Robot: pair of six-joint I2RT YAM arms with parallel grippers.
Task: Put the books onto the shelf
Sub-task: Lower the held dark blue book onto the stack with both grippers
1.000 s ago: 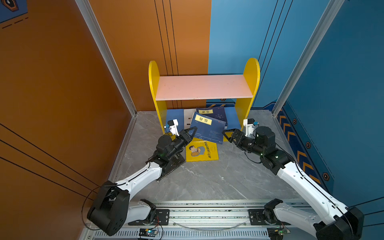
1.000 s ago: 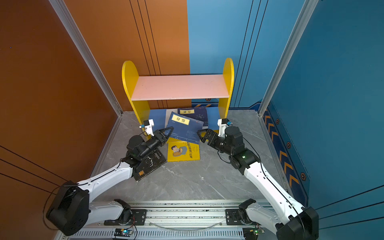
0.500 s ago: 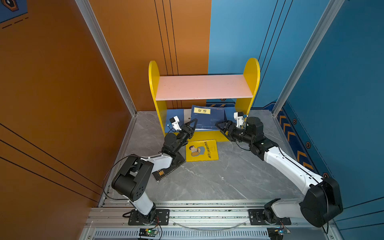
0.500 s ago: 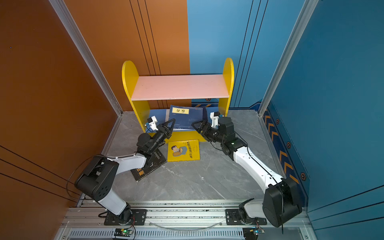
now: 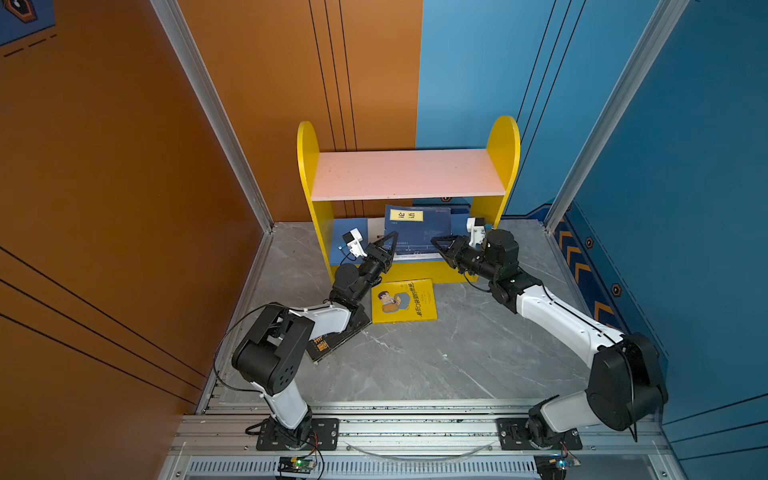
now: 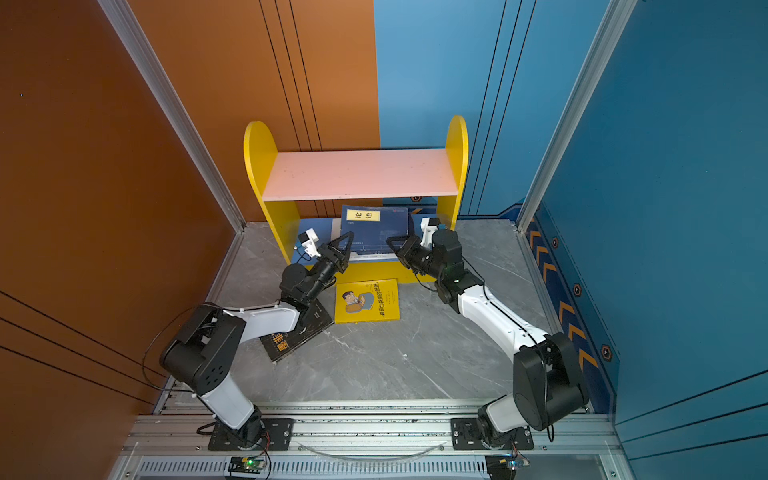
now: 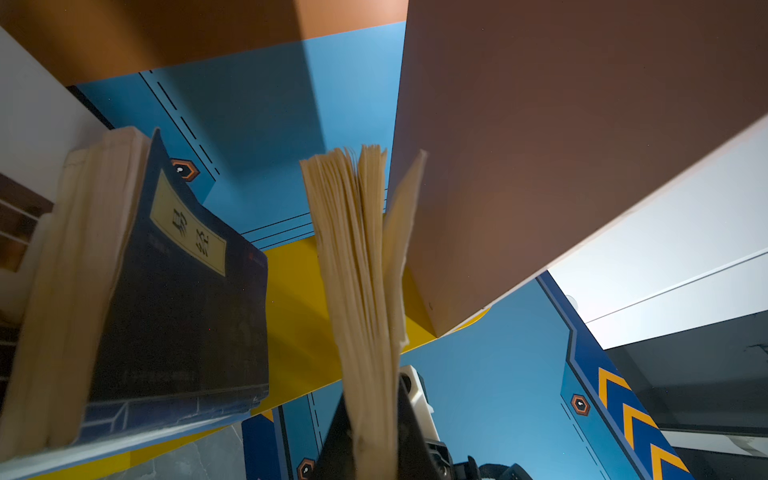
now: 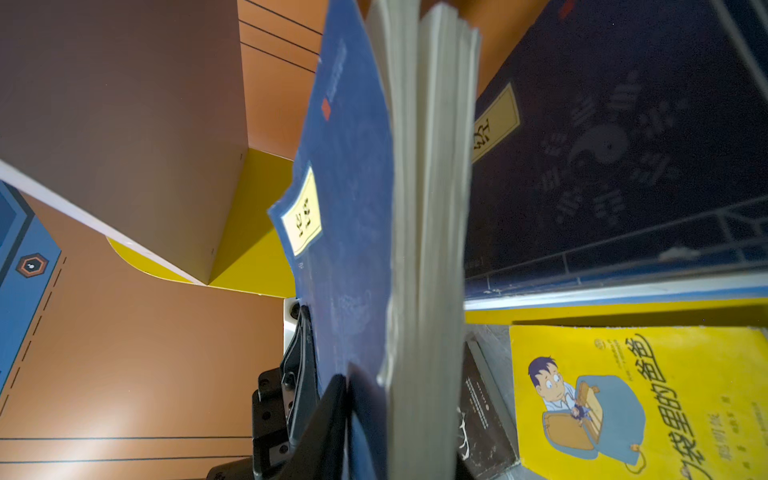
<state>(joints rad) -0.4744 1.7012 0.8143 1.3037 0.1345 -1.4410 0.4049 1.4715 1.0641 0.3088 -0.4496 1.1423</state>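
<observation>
A navy book [image 5: 417,232] with a yellow label stands upright in the lower tier of the shelf [image 5: 407,178], under its pink board [image 6: 357,174]. My left gripper [image 5: 392,240] is shut on its left bottom corner, and the pages [image 7: 357,270] rise out of the jaws. My right gripper [image 5: 436,243] is shut on the right side of this same book [image 8: 353,208]. A second navy book [image 7: 178,316] leans in the lower tier beside it. On the floor, a yellow book [image 5: 403,300] lies flat and a black book [image 5: 332,338] sits partly under my left arm.
A white book [image 5: 375,226] lies flat on the left of the blue lower board [image 5: 349,232]. Orange and blue walls close in on the shelf from behind and from both sides. Grey floor [image 5: 436,357] stretches in front, down to the rail that carries the arm bases.
Both arms have pushed forward and raised the navy book from a slant over the floor to upright inside the lower tier. The right gripper has shut on it.
</observation>
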